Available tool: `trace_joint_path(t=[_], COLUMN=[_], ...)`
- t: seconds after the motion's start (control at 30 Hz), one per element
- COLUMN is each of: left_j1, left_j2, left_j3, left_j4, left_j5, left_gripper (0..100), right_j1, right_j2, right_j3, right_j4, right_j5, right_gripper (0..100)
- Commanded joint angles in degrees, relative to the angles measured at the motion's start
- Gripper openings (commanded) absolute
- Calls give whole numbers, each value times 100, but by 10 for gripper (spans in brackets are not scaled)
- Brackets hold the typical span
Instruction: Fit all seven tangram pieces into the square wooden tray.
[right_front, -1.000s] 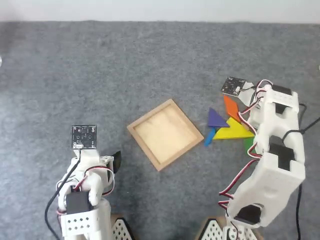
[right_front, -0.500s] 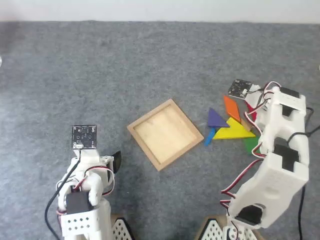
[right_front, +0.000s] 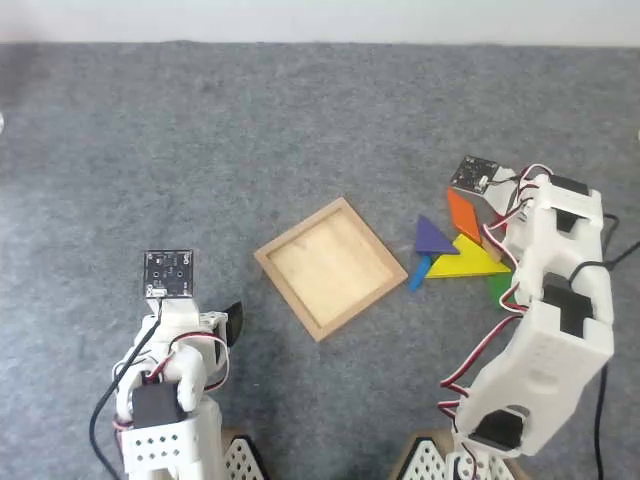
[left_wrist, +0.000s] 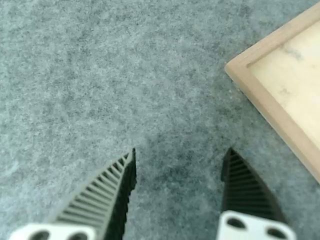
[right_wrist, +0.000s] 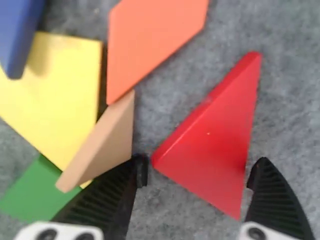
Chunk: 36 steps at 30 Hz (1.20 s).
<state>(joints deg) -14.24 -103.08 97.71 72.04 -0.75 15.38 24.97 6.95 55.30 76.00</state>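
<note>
Right claw (right_wrist: 198, 167): wide open and holding nothing. Its two black fingers straddled the broad end of the red triangle (right_wrist: 215, 140). I could not tell whether either finger touched that piece. One finger stood just beside the tan triangle (right_wrist: 100, 147), which appeared to rest partly on the yellow triangle (right_wrist: 55, 95).

Left claw (left_wrist: 181, 160): also open and holding nothing, poised over the felt mat (left_wrist: 100, 65). One corner of the tray (left_wrist: 260, 95) lay a little beyond the fingertips.

Beyond the red triangle lay the orange parallelogram (right_wrist: 150, 40), touching the tan triangle at one corner. The green piece (right_wrist: 30, 197) was cut off at the picture's edge, and so was the dark blue triangle (right_wrist: 17, 30).

From above, my right arm (right_front: 550, 300) covered the red and tan triangles and most of the green piece. A light blue piece (right_front: 419, 272) lay between the yellow triangle and the tray, near the tray's rim but apart from it.

All seven pieces lay on the mat to the right of the tray. The tray sat turned cornerwise between my two arms. Past it, the mat ran on to a pale strip (right_front: 320, 20) at the far edge.
</note>
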Motion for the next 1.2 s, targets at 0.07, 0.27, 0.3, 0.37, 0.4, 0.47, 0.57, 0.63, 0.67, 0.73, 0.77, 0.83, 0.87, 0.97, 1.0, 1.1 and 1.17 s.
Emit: trace_joint_path(t=[0.07,0.27,0.3,0.37,0.4,0.47,0.57,0.63,0.67,0.73,0.77,0.83,0.87,0.97,1.0,1.1,1.17], left_j1=[-18,-18,-18,-18,-18,-18,-18,-18,-18,-18,-18,-18,-18,-18,-18,-18,-18], left_j2=[-123,-123,-123,-123,-123,-123,-123,-123,-123,-123,-123,-123,-123,-123,-123,-123,-123], left_j3=[-127,-127,-127,-127,-127,-127,-127,-127,-127,-127,-127,-127,-127,-127,-127,-127,-127], left_j4=[26,26,26,26,26,26,26,26,26,26,26,26,26,26,26,26,26], left_j5=[44,44,44,44,44,44,44,44,44,44,44,44,44,44,44,44,44], left_gripper=[271,271,271,271,271,271,271,271,271,271,271,271,271,271,271,271,271], right_j1=[-136,-145,-145,-136,-136,-48,224,382,418,444,426,347,268,-119,-277,-681,-822], right_j2=[13,-22,-31,-40,-40,-40,-233,-470,-593,-769,-848,-927,-945,-875,-848,-646,-444], right_j3=[-123,-114,-114,-132,-132,-141,-229,-378,-492,-695,-782,-914,-976,-1187,-1196,-1222,-1231], right_j4=[-233,-224,-224,-224,-224,-224,-92,277,488,769,875,1051,1174,1622,1719,1789,1692], right_j5=[-97,-105,-105,-114,-114,-114,-255,-695,-923,-1301,-1503,-1952,-2163,-2699,-2857,-3147,-3314], right_gripper=[117,81,84,83,83,87,88,105,126,184,214,261,277,295,294,294,294])
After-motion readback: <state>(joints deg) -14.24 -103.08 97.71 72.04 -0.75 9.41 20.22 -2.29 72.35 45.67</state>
